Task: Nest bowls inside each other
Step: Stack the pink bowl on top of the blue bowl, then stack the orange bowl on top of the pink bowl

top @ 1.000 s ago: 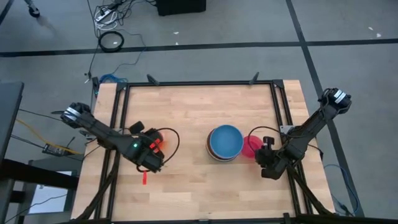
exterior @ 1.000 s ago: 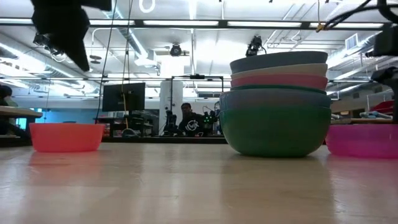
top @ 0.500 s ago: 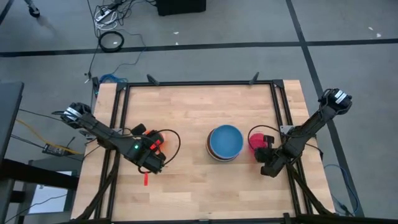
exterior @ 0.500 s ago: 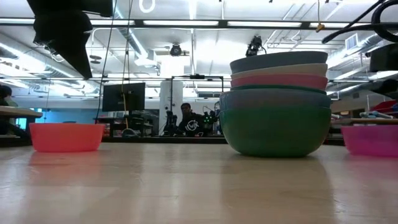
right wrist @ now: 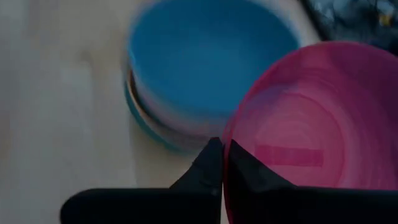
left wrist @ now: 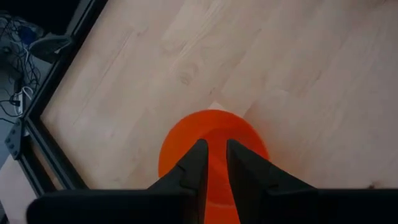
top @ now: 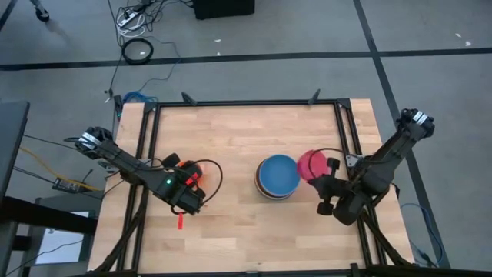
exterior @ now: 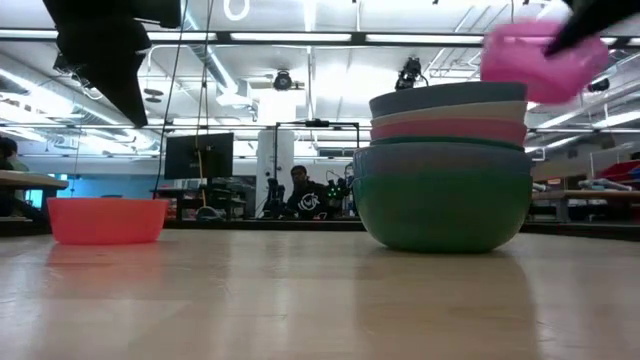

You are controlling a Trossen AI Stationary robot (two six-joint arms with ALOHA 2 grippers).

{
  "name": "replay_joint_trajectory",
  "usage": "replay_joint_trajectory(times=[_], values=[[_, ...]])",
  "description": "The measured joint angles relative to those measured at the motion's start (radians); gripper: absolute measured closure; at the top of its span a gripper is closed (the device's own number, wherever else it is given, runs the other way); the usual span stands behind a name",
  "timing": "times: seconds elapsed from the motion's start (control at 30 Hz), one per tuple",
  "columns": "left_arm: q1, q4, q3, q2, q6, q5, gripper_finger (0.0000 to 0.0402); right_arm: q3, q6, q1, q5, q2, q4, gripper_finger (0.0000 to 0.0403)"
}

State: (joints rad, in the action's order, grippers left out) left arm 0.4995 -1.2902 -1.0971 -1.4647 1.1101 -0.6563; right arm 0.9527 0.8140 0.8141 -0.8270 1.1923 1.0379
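Observation:
A stack of nested bowls (top: 277, 175) stands on its teal bottom bowl (exterior: 443, 208) at the table's middle right, with a blue bowl uppermost (right wrist: 205, 62). My right gripper (right wrist: 224, 163) is shut on the small magenta bowl (top: 310, 163), which hangs just right of the stack's top (exterior: 542, 60). The small red-orange bowl (exterior: 105, 220) rests on its base on the table's left part. My left gripper (left wrist: 217, 163) hovers well above it (exterior: 105, 55), its fingers a narrow gap apart, touching nothing. My right gripper pinches the magenta bowl's rim (right wrist: 227, 144) on the side nearest the arm, one finger inside the bowl and one outside. The fingers slant down from the table's right near side. The bowl is lifted clear of the table and tilted.
Black frame rails (top: 344, 131) run along the table's edges. A small red piece (top: 179, 221) lies near the left arm. A black cable loops beside the red-orange bowl (top: 214, 171). Bare wood lies between the two bowl groups (top: 231, 146).
My right gripper has shut on the magenta bowl's rim and gone up and toward the stack. The bowl, which stood on the table right of the stack, is now lifted clear and tilted beside the stack's top. My left gripper has kept still.

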Motion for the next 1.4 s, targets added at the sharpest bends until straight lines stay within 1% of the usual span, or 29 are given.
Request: replay_joint_trajectory(times=[0.13, 0.3, 0.37, 0.53, 0.6, 0.67, 0.83, 0.97, 1.07, 1.2, 1.3, 1.37, 1.4], values=[[0.0, -0.021, 0.009, 0.0, 0.027, 0.001, 0.0336, 0.069, -0.177, -0.024, -0.027, 0.0, -0.131, 0.0403], [0.0, -0.024, 0.026, 0.0, 0.028, 0.004, 0.0336, 0.077, -0.349, -0.083, 0.0, 0.002, -0.279, 0.0403], [0.0, -0.02, 0.038, 0.0, 0.038, 0.012, 0.0336, 0.077, -0.398, -0.121, 0.034, 0.017, -0.334, 0.0403], [0.007, -0.019, 0.069, -0.001, 0.074, 0.041, 0.0336, 0.077, -0.486, -0.207, 0.178, 0.094, -0.429, 0.0402], [0.014, -0.02, 0.076, -0.001, 0.081, 0.048, 0.0336, 0.077, -0.492, -0.237, 0.214, 0.129, -0.439, 0.0395], [0.023, -0.016, 0.084, -0.001, 0.096, 0.054, 0.0336, 0.077, -0.482, -0.261, 0.239, 0.159, -0.441, 0.038], [0.033, -0.019, 0.11, -0.001, 0.108, 0.066, 0.0336, 0.077, -0.438, -0.302, 0.315, 0.203, -0.442, 0.0313], [0.032, -0.011, 0.14, -0.001, 0.123, 0.057, 0.0336, 0.077, -0.406, -0.306, 0.325, 0.203, -0.443, 0.0258], [0.032, -0.003, 0.155, -0.001, 0.129, 0.043, 0.0336, 0.077, -0.393, -0.292, 0.308, 0.174, -0.446, 0.0229], [0.03, 0.003, 0.171, -0.001, 0.097, 0.053, 0.0334, 0.077, -0.387, -0.268, 0.249, 0.12, -0.446, 0.0208], [0.017, 0.033, 0.199, -0.001, 0.067, 0.131, 0.0324, 0.077, -0.386, -0.254, 0.222, 0.074, -0.457, 0.0204], [0.014, 0.114, 0.22, 0.0, 0.003, 0.176, 0.0312, 0.077, -0.387, -0.246, 0.217, 0.047, -0.461, 0.0204], [0.015, 0.173, 0.229, 0.0, -0.054, 0.195, 0.0305, 0.077, -0.388, -0.244, 0.217, 0.033, -0.462, 0.0204]])
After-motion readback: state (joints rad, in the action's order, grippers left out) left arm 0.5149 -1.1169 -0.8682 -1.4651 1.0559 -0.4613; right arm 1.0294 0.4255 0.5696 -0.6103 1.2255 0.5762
